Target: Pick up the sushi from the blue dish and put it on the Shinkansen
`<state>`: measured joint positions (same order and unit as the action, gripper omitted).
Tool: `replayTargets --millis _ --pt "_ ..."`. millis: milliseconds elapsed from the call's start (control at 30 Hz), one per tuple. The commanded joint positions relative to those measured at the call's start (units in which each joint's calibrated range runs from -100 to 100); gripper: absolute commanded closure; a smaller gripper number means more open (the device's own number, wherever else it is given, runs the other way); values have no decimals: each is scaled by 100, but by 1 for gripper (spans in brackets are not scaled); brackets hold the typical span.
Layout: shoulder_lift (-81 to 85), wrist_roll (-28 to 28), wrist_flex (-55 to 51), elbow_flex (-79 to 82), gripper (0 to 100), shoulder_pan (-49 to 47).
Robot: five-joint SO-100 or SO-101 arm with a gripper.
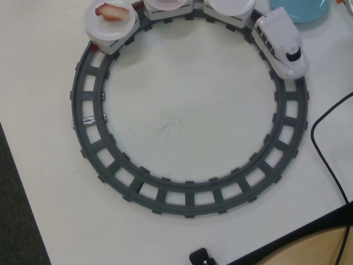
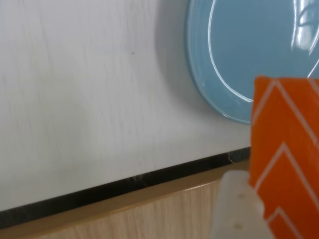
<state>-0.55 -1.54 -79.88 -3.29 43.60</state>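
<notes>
**Q:** where's the sushi right now?

**me:** In the wrist view the sushi (image 2: 285,159) fills the lower right corner, orange with white chevron stripes, right up against the lens. A pale end effector finger (image 2: 238,209) sits against its left side, so from here it looks gripped and lifted. I only see that one finger, so I can't tell the exact jaw setting.

**Q:** and the arm pose?

**me:** The wrist camera looks down past the sushi at the blue dish (image 2: 239,55), which is bare where I can see it, with the white worktop (image 2: 89,99) and its dark front edge below. Only the arm's gripper tip is in the overhead view, at the top right corner.

**Q:** train?

**me:** The Shinkansen (image 1: 280,48) sits upper right on the grey ring track (image 1: 187,196), the dish corner (image 1: 306,10) just beside it. A trailing white plate (image 1: 110,25) carries a red-and-white piece (image 1: 112,10).
</notes>
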Motion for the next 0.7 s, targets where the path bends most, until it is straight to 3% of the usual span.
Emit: replayTargets --millis 0,333,667 --pt "360 -24 -10 -21 97 -20" --pt "426 -24 33 -21 97 -82" --pt "443 18 761 6 97 -997"
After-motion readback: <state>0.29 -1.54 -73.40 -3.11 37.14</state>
